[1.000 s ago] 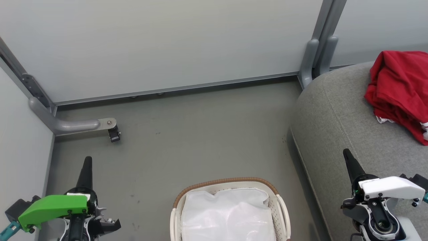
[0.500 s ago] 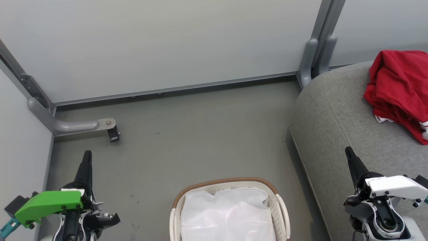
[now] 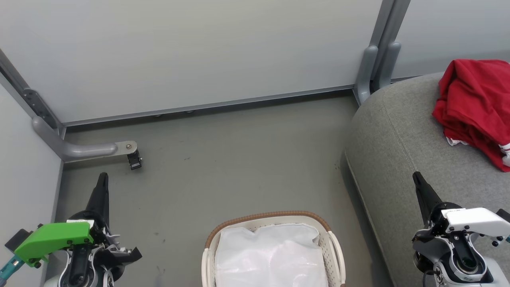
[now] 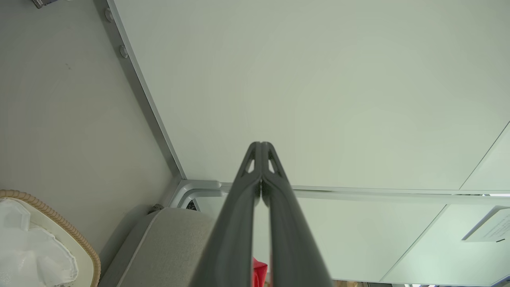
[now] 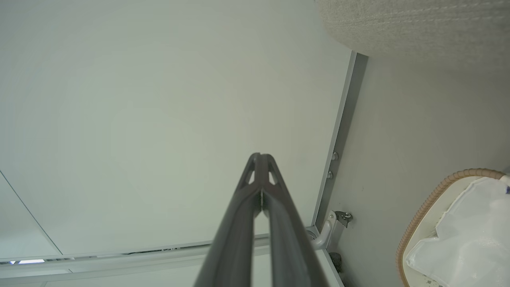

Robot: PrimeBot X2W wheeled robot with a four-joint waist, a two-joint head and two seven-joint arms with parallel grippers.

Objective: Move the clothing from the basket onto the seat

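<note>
While the clothing (image 3: 474,103) lies at upper right on the seat (image 3: 398,151), the basket (image 3: 271,215) sits at bottom centre; the left end effector (image 3: 104,177) and right end effector (image 3: 417,176) are closed, holding nothing.

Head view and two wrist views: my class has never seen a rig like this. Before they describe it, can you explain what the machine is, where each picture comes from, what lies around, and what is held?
It is a wheeled robot with two arms. One picture looks down from its head: the left fingers and right fingers point up, each pair pressed shut, holding nothing. The other two come from wrist cameras looking along those fingers towards a pale wall. On the floor stands a white basket with a white liner inside. On the right, red clothing lies heaped on the grey seat.
</note>
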